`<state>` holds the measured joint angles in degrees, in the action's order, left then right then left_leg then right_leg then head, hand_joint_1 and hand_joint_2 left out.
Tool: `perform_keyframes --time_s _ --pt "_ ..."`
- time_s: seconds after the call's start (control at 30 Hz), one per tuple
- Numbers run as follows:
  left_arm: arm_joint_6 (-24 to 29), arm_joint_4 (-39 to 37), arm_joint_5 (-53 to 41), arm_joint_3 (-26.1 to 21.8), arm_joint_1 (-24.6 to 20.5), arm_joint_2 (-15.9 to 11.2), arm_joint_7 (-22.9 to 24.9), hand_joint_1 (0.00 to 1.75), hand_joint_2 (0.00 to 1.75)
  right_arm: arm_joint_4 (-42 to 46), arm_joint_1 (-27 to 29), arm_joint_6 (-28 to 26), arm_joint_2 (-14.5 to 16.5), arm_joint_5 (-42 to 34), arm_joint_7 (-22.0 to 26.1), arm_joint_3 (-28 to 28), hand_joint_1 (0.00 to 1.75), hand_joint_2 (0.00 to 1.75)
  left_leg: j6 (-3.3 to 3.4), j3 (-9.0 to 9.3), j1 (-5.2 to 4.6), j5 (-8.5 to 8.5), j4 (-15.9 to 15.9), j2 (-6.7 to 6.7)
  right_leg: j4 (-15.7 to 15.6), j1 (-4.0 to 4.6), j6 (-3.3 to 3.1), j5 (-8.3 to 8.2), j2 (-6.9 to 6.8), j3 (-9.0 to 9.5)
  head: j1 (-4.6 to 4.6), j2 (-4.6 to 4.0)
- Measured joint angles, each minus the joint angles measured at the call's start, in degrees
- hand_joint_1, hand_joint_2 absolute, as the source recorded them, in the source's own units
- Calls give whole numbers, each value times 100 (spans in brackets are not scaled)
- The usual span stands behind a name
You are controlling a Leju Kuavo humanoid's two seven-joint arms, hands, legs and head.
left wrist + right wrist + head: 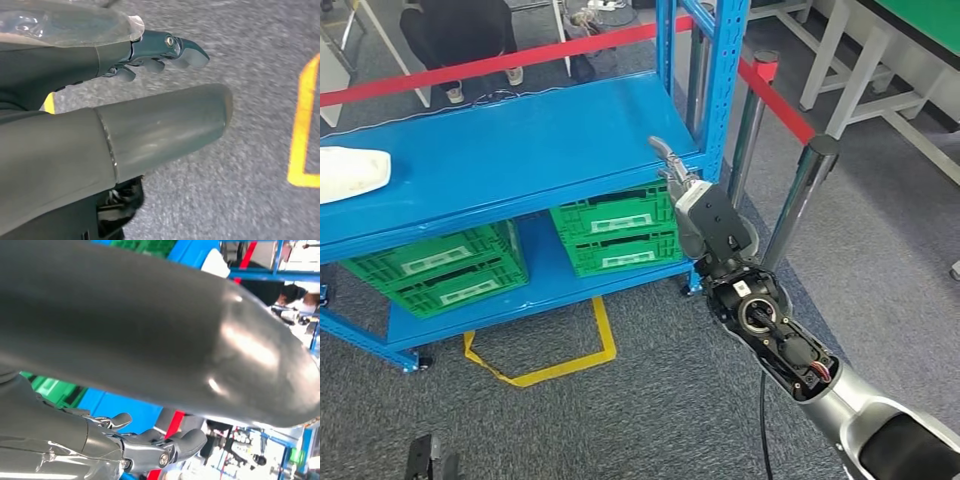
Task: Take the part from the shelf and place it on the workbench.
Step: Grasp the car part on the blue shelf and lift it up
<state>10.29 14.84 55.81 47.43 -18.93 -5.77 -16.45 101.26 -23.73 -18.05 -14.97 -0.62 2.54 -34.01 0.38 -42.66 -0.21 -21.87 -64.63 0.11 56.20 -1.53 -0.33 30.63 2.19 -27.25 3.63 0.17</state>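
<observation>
Two robot hands: both hold nothing, as you can check in the wrist views.
Right robot hand [681, 180]: raised at the right end of the shelf [516, 150], fingers extended and apart, touching no part.
Left robot hand [113, 100]: hanging over grey carpet beside yellow floor tape [302, 130], fingers straight, nothing between them.
Part [350, 172]: white, lying on the upper blue deck at its far left end, well apart from your right robot hand.
Lower deck: two stacks of green crates [618, 228].
Progress: you should judge the task barely begun; reach, grasp, carry and placing on the bench all remain.
</observation>
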Motion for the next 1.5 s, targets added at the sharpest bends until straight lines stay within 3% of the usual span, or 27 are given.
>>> perform_keyframes --time_s 0.03,0.07,0.1,0.17,0.23,0.3,0.37,0.43,0.47,0.5,0.53,0.6,0.63,0.73,0.8,0.87,0.9,0.93,0.97,1.03,1.1,1.27,1.33,1.4,1.43,1.47,1.5 --pt "0 -1 0 0 -3 -16 1 0 0 -1 6 0 0 2 0 1 0 0 78 148 -56 227 417 -26 -42 3 10 47 21 68 -2 0" --pt "0 -1 -1 0 -10 -37 1 0 0 -4 16 0 0 4 -3 1 0 0 140 287 -106 351 751 -50 -104 -4 26 78 42 128 -7 0" --pt "0 -2 -1 1 -21 -54 1 0 0 -8 31 0 0 7 -8 0 0 0 183 388 -136 360 938 -65 -184 -10 51 93 57 183 -15 0" --pt "1 -3 -1 1 -40 -69 4 0 0 -10 58 1 0 20 -14 7 0 0 208 555 -139 252 1113 -51 -261 -6 120 35 70 304 -26 0" --pt "-6 -4 -4 2 -42 -62 9 0 0 -4 64 2 -4 39 -14 29 0 0 188 776 -95 182 1297 -33 -7 24 157 -63 7 239 -18 0" --pt "-22 -4 -13 2 -38 -52 13 0 0 -3 71 3 -10 56 -19 48 0 0 160 990 -62 95 1409 -34 663 47 152 -39 -76 -174 -3 0" --pt "-39 -4 -19 2 -31 -33 25 0 0 -5 111 4 -15 69 -34 57 0 0 151 1163 -59 -41 1423 -37 1289 55 179 253 -107 -679 5 0" --pt "-50 -4 -20 2 -20 -15 51 0 0 -7 147 10 -19 79 -49 78 0 0 134 1371 -54 -201 1415 -40 1335 49 227 495 -127 -952 14 0" --pt "-51 -4 -20 2 -16 -8 63 0 0 -8 154 17 -20 81 -56 89 0 0 120 1489 -46 -289 1407 -41 1107 41 246 407 -143 -968 18 0" --pt "-52 -4 -20 2 -15 0 71 0 0 -9 160 27 -20 83 -61 98 0 0 101 1607 -37 -384 1394 -38 750 28 261 135 -165 -925 20 0" --pt "-52 -5 -20 2 -17 7 74 0 0 -12 171 38 -21 84 -67 105 0 0 76 1719 -30 -481 1371 -33 385 19 264 -258 -200 -875 15 0" --pt "-52 -6 -19 2 -33 16 77 0 0 -19 189 54 -23 83 -82 116 0 0 17 1828 -29 -625 1337 -33 -71 35 193 -801 -242 -774 9 -1" --pt "-52 -7 -18 2 -43 17 79 0 0 -19 194 59 -24 82 -86 125 0 0 -16 1851 -28 -658 1316 -31 -122 57 130 -889 -241 -743 8 -1" --pt "-53 -7 -16 2 -57 29 80 0 0 -9 167 72 -25 83 -84 155 0 0 -106 1727 4 -613 960 -27 -190 74 -21 -835 -188 -556 17 -1" --pt "-54 -7 -16 2 -67 39 79 0 0 -7 152 81 -26 85 -83 173 0 0 -155 1323 25 -740 299 -29 -228 56 -80 -792 -179 -479 2 -1" --pt "-54 -7 -14 2 -74 40 78 0 0 -3 154 95 -26 86 -82 185 0 0 -205 764 46 -1078 -430 -31 -229 53 -99 -748 -160 -467 -9 0" --pt "-54 -7 -13 2 -69 40 78 0 0 -2 162 101 -26 86 -83 186 0 0 -220 548 58 -1176 -643 -31 -229 51 -92 -725 -150 -453 -9 0" --pt "-54 -7 -13 2 -61 41 78 0 0 -2 168 104 -26 86 -84 189 0 0 -226 427 69 -1145 -672 -30 -229 47 -80 -698 -141 -427 -9 0" --pt "-55 -7 -12 2 -55 41 78 0 0 -2 172 104 -26 86 -85 192 0 0 -225 423 79 -972 -492 -30 -228 40 -65 -670 -136 -389 -8 0" --pt "-54 -7 -12 2 -53 39 78 0 0 -2 170 110 -26 85 -87 195 0 0 -216 681 93 -412 315 -29 -228 26 -17 -608 -132 -303 -13 0" --pt "-52 -7 -10 2 -64 39 78 0 0 -1 168 125 -26 83 -92 199 0 0 -177 909 88 -191 957 -23 -224 35 53 -549 -123 -253 -17 0" --pt "-45 -7 -3 2 -56 46 74 0 0 3 167 170 -26 79 -96 226 0 0 7 1023 75 -172 1104 -27 -110 40 221 -345 -139 -265 -9 0" --pt "-40 -7 -2 2 -63 50 69 0 0 2 168 175 -26 79 -95 243 0 0 81 1095 70 -200 1118 -26 513 38 237 -48 -170 -567 4 0" --pt "-35 -7 -1 2 -53 49 64 0 0 -2 178 183 -26 79 -94 251 0 0 126 1149 33 -263 1117 -27 1398 58 228 253 -181 -1071 20 0" --pt "-34 -7 -1 2 -41 51 61 0 0 -4 189 186 -26 79 -94 252 0 0 140 1184 11 -301 1116 -29 1648 73 211 265 -181 -1253 24 0" --pt "-33 -7 -1 2 -28 52 57 0 0 -7 198 193 -26 79 -93 252 0 0 152 1233 -13 -345 1115 -33 1662 93 181 146 -181 -1327 28 0" --pt "-27 -7 -1 2 -19 55 54 0 0 -10 202 204 -26 80 -91 254 0 0 160 1299 -37 -394 1115 -39 1430 121 135 -92 -180 -1278 32 0"
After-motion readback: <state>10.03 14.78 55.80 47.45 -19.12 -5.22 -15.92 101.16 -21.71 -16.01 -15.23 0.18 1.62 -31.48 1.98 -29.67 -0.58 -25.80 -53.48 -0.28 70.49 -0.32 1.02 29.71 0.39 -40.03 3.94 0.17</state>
